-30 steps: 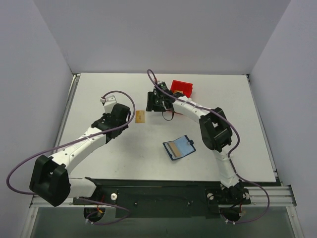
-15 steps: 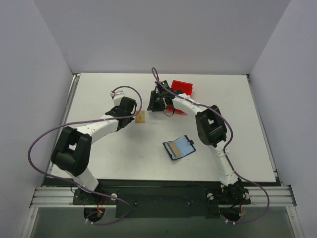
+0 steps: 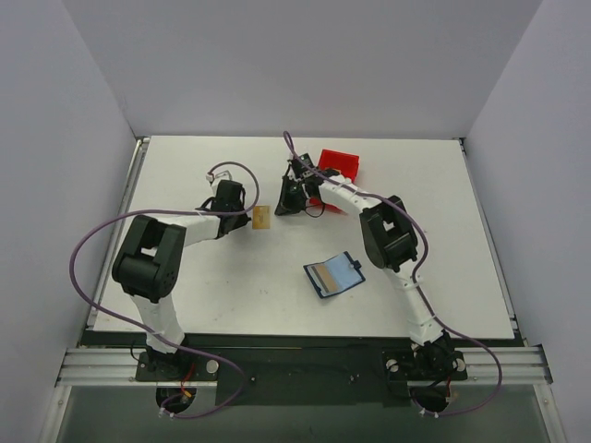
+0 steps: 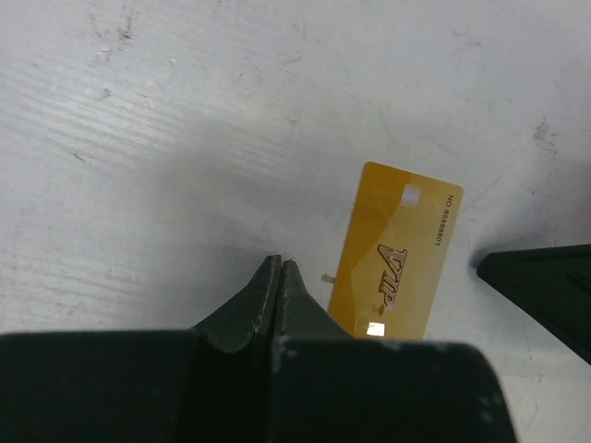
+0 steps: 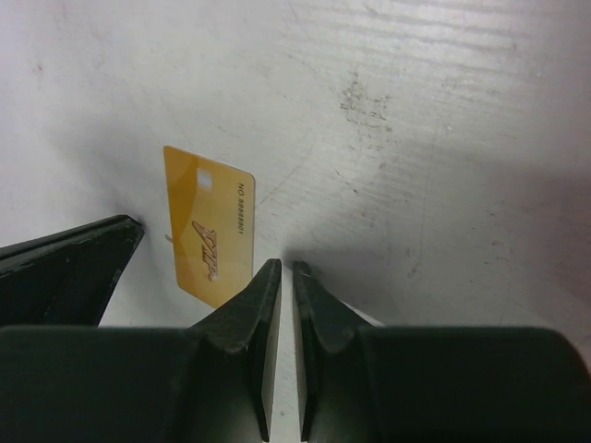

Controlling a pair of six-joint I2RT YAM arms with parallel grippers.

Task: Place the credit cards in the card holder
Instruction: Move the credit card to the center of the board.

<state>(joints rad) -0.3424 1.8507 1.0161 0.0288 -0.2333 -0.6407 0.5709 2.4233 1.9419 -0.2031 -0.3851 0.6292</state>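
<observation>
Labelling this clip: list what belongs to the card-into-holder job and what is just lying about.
Belongs to the job:
- loose gold plastic VIP card
- open navy-blue folding card holder
- flat tan card already lying in it

Lying about:
- red plastic bin

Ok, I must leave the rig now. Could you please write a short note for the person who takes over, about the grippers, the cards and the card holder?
Left gripper: shut, empty, low beside the loose gold card.
Right gripper: almost shut, only a thin slit, empty, on the other side of that card.
Card holder: open on the table, nearer the arm bases, with the second card on its inner face.
Done: one card is at the holder.
Left: pick up the loose card and put it in.
</observation>
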